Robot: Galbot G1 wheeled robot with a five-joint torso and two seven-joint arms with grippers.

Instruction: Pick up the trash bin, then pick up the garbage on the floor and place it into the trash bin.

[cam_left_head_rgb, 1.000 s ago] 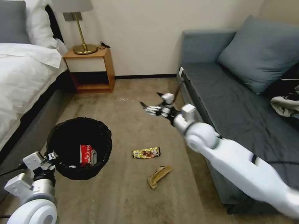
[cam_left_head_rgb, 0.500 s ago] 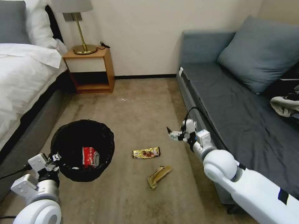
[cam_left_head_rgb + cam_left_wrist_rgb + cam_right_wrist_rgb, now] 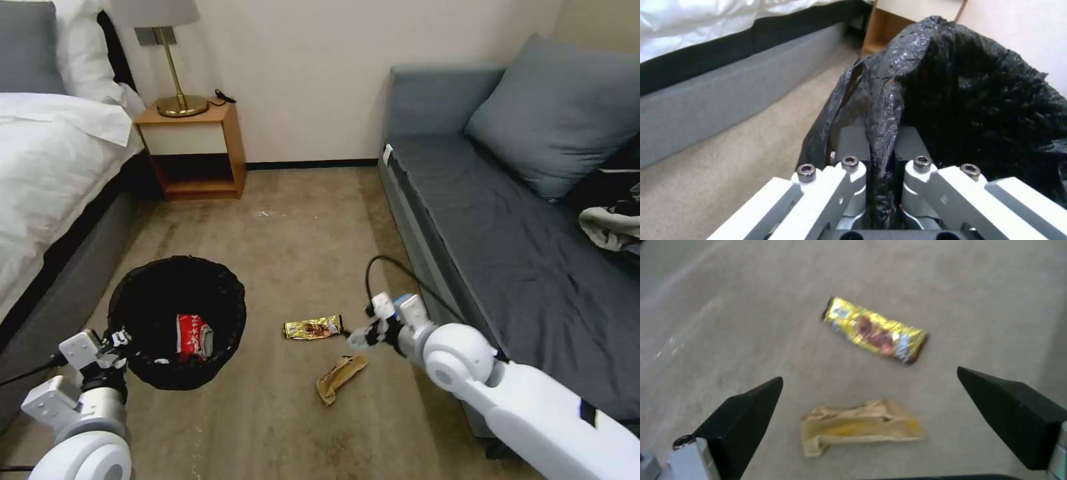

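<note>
The left end effector (image 3: 880,166) pinches the black liner at the rim of the bin (image 3: 175,320), which holds a red-and-white wrapper (image 3: 192,333). The right end effector (image 3: 871,413), fingers spread, hovers over the gold wrapper (image 3: 875,330) and brown paper (image 3: 860,426) on the floor. No print is legible.

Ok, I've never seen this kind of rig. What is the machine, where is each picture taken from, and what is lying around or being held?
It is a wheeled robot with two arms. The head view looks down from its head at a bedroom floor. The left gripper is shut on the rim of the trash bin; the left wrist view shows its fingers pinching the black liner. A red-and-white wrapper lies inside. The right gripper, open, hangs above a gold snack wrapper and crumpled brown paper on the carpet; the right wrist view looks down at both.
</note>
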